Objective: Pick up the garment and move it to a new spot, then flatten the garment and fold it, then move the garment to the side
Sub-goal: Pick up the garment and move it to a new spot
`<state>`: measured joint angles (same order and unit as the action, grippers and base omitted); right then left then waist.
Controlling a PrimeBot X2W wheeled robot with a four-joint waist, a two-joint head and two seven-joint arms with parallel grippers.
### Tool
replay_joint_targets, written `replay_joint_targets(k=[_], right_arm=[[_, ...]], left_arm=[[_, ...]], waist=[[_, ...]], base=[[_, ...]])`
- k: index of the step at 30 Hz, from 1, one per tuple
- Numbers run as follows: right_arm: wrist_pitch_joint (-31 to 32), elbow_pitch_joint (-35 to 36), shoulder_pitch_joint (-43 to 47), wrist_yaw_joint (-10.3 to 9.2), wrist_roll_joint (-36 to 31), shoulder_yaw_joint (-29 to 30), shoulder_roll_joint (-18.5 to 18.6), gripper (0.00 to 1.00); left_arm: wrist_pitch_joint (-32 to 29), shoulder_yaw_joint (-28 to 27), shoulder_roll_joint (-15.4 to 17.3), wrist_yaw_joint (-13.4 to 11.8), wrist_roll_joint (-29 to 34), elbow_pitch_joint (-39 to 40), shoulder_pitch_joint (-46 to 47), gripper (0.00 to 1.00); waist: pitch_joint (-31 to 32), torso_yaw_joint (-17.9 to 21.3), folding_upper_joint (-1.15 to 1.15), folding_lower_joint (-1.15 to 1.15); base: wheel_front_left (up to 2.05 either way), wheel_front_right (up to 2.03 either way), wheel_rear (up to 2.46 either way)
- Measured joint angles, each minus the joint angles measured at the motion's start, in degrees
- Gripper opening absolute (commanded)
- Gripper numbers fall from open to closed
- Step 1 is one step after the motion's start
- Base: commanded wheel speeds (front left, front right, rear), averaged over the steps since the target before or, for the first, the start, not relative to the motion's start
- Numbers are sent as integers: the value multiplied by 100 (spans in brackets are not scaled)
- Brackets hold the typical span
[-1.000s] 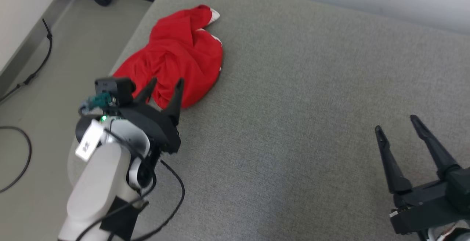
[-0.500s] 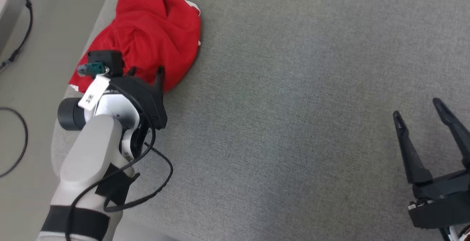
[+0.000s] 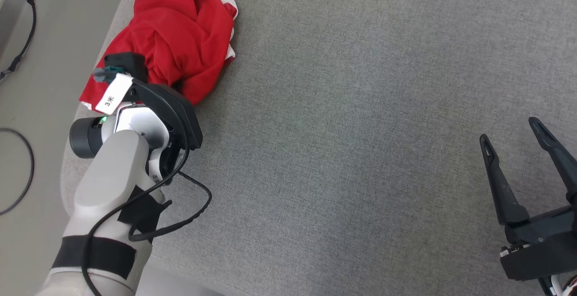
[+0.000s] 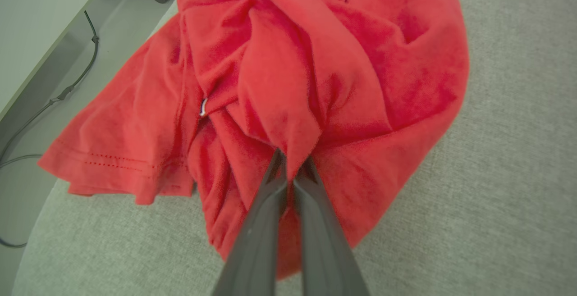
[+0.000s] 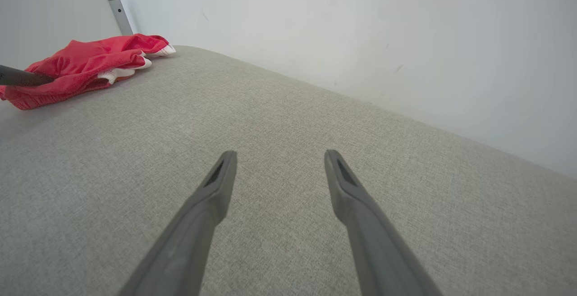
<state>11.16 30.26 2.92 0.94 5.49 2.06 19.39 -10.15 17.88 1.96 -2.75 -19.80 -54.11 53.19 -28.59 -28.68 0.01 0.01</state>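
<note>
Red garment (image 3: 180, 34) lies bunched at the far left edge of the grey fabric-covered table (image 3: 360, 107). One hem hangs past that edge over the floor (image 3: 54, 25), and white trim shows at the garment's far end. Left gripper (image 4: 289, 170): I read the fingers as together, clamped on a raised fold at the garment's near side, with cloth pinched between the tips. Right gripper (image 3: 509, 129): fingers apart, nothing between them, above bare table at the near right, well apart from the garment. The garment is crumpled, not flattened.
</note>
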Motion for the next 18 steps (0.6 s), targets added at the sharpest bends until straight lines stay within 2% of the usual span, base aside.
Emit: replay_joint_targets(k=[11,18], right_arm=[[96,-67,-114,4,2,-87,-21,100],[41,-290,-209,-1,54,-204,-175,100]], left_arm=[[249,26,-29,81,-32,-352,262,0],[482,81,-51,137,-33,-428,392,0]], waist=[[139,-23,0,-1],[369,-6,0,-1]], base=[[0,0,0],[0,0,0]])
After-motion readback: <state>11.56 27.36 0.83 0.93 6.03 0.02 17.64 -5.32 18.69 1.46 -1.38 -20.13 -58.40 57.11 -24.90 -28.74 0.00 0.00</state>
